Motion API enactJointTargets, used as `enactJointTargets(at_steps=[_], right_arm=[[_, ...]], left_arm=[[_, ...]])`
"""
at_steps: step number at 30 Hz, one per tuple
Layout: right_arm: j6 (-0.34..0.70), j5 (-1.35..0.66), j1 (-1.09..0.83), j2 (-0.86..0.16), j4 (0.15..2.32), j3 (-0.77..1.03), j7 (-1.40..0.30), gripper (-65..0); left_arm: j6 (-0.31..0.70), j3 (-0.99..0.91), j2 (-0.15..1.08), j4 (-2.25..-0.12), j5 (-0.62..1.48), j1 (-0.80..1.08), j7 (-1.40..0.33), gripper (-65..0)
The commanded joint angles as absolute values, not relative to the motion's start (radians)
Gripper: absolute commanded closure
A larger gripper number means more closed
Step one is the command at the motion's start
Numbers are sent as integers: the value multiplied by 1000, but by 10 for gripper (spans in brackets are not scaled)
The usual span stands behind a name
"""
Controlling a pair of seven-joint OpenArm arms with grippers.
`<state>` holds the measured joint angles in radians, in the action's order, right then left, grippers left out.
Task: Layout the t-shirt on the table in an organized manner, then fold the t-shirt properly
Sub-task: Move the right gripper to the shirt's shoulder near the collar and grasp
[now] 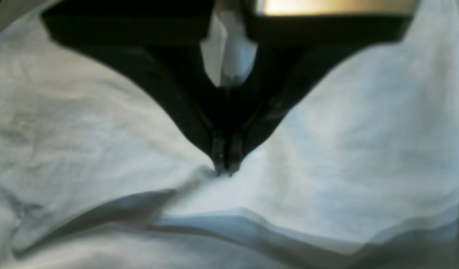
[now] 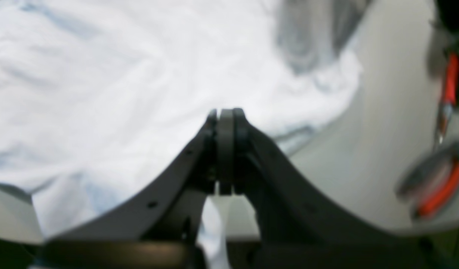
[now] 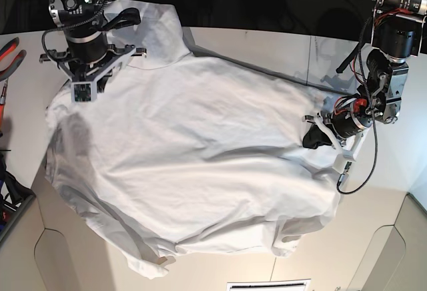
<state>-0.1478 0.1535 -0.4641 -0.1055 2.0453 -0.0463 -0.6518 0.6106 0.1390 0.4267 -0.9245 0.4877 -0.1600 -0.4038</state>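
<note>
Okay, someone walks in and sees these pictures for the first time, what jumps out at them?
First, the big white t-shirt, spread wrinkled over most of the table. Next, the two dark arms at opposite edges of it: the right gripper at the far corner on the base view's left, jaws shut with white cloth showing behind them, and the left gripper on that view's right, tips together against the fabric. Red-handled pliers lie at the left edge.

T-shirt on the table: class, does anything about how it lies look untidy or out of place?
Yes. The t-shirt is spread but wrinkled on the table; a far corner drapes past the table's far edge, and the near hem is bunched and folded over.
</note>
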Motion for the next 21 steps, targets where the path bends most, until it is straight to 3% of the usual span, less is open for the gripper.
enactJointTargets(at_steps=[1,5,8,10,21], right_arm=[[-166,168,-472,-100,2071,-36,-625,0],[-179,168,-468,-80,2057,27,-596,-8],[-180,122,-428,-60,2025,99,-580,-234],[-179,93,-397,-46,1987,141,-580,-325],[-175,-20,-323,40,1774,177,-587,-336]], left_arm=[[592,146,433,-917,430,-149,-494,0],[593,146,432,-917,430,-149,-494,0],[624,146,432,-917,430,-149,-493,0],[641,146,432,-917,430,-149,-493,0],[641,146,432,-917,457,-150,-493,0]])
